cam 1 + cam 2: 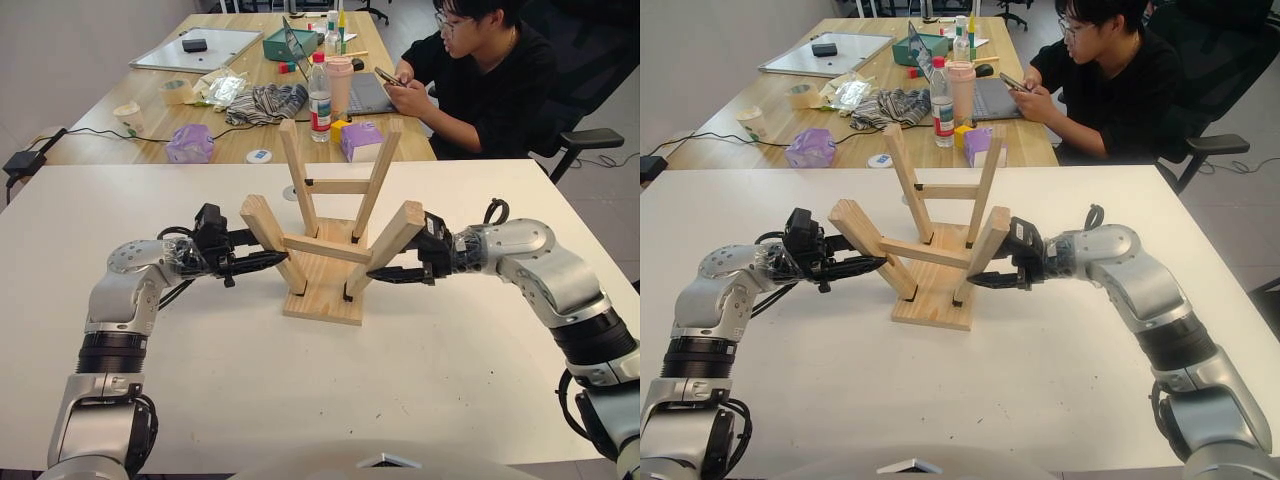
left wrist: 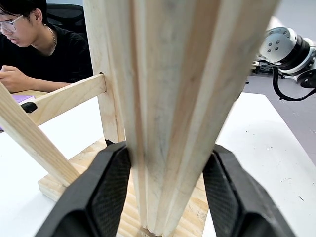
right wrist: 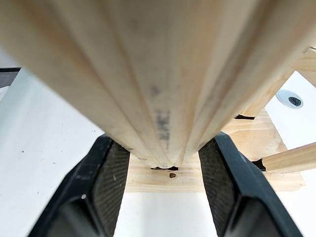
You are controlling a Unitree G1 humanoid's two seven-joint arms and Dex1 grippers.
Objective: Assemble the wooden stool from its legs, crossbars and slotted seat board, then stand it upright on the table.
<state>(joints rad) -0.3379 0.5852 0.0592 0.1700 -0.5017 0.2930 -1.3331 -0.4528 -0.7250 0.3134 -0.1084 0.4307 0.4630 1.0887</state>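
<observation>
The stool (image 1: 325, 250) lies upside down about the middle of the white table (image 1: 300, 400). Its seat board (image 1: 322, 300) is flat on the surface and all four legs point up and splay outward. The two far legs (image 1: 298, 175) lean apart toward the far edge with a crossbar (image 1: 338, 186) between them. A second, lower crossbar (image 1: 326, 247) runs between the two near ones.

The near left leg (image 1: 272, 240) slants toward the left edge, and the left gripper (image 1: 262, 262) has it about halfway up. From the wrist you can see the black fingers (image 2: 98, 192) pressed against either side of the wood, clamped on it. The near right leg (image 1: 385, 248) slants the other way, and the right gripper (image 1: 385, 272) holds it at much the same height. Its fingers (image 3: 106, 192) likewise squeeze the leg from both sides. Both arms come in low over the table from the near corners, roughly level with each other.

Beyond the far edge stands a wooden desk (image 1: 150, 140) with a bottle (image 1: 319, 98), a purple tissue pack (image 1: 190, 144), a paper cup (image 1: 129, 118) and a laptop (image 1: 365, 92) on it.
</observation>
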